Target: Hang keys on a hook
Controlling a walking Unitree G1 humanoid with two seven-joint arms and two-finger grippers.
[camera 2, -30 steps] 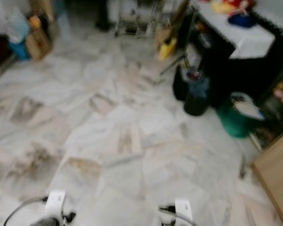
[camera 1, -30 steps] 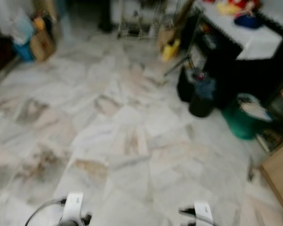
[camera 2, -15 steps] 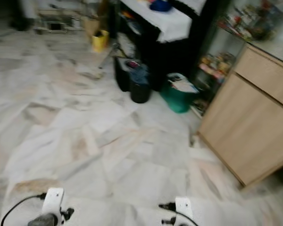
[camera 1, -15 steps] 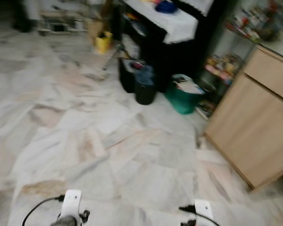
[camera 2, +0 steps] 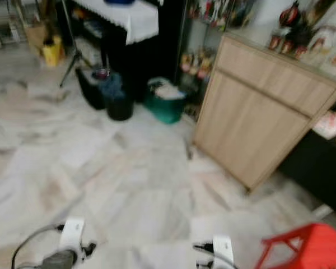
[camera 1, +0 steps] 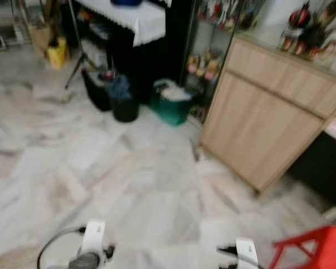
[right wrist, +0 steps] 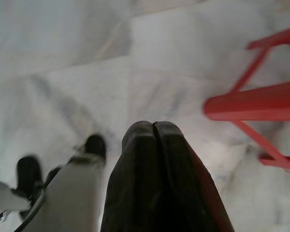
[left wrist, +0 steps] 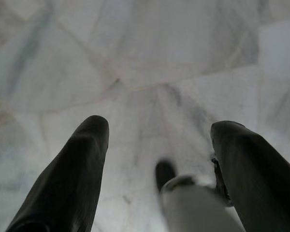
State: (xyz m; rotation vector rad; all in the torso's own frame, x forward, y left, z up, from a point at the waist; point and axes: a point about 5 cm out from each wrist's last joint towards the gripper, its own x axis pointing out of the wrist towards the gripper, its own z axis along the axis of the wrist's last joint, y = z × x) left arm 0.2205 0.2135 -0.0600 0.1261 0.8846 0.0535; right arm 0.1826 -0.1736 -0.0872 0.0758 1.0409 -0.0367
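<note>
The robot is walking, searching; no keys or hook visible. The left gripper (left wrist: 157,145) hangs spread wide, empty. The right gripper (right wrist: 153,133) hangs pressed closed, a red stool (right wrist: 261,104) just beside it. Next: find the keys.

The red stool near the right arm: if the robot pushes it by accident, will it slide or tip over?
The red stool looks like light plastic with thin legs, so it probably moves easily. It stands on smooth marble floor, so a low push would likely make it slide rather than tip. A push near the seat might tilt it, though how wide its stance is cannot be judged.
</note>
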